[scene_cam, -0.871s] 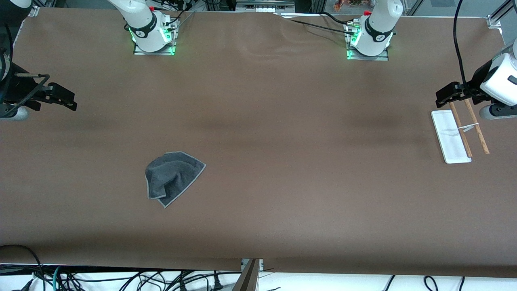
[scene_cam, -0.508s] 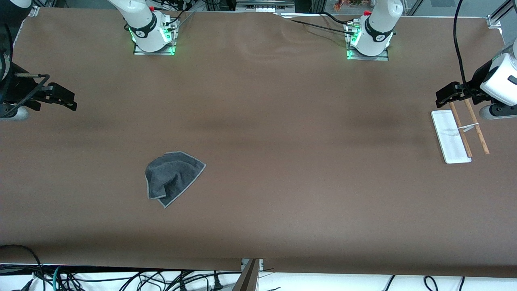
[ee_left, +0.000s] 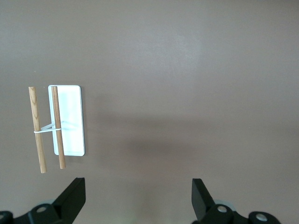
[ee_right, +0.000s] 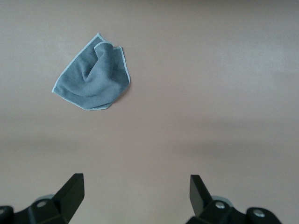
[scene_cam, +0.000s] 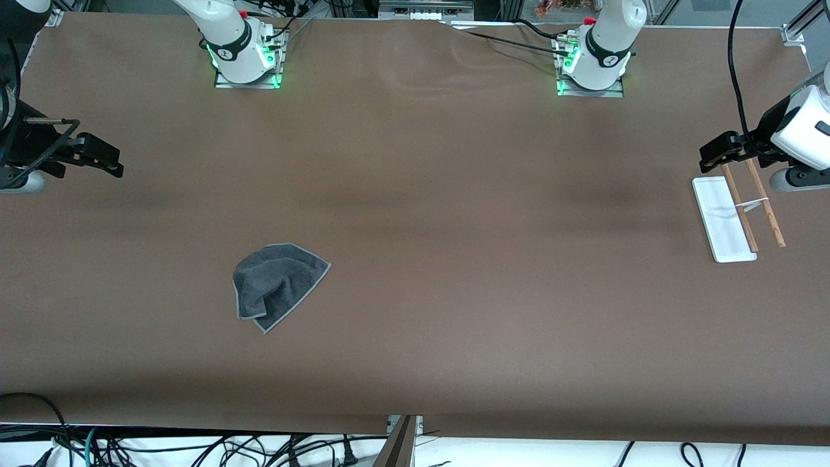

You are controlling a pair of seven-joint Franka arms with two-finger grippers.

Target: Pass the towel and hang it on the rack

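Note:
The dark grey towel (scene_cam: 279, 285) lies crumpled on the brown table toward the right arm's end; it also shows in the right wrist view (ee_right: 92, 74). The rack (scene_cam: 726, 219) lies toward the left arm's end, its white base beside two wooden rods (scene_cam: 765, 204); it also shows in the left wrist view (ee_left: 67, 120). My right gripper (scene_cam: 110, 162) hangs open and empty over the table's edge at the right arm's end, well away from the towel (ee_right: 135, 186). My left gripper (scene_cam: 710, 155) hangs open and empty high above the rack's end (ee_left: 138, 189).
The two arm bases (scene_cam: 245, 55) (scene_cam: 593, 61) stand along the table edge farthest from the front camera. Cables (scene_cam: 194, 447) hang below the table's nearest edge. The brown tabletop (scene_cam: 454, 259) stretches between towel and rack.

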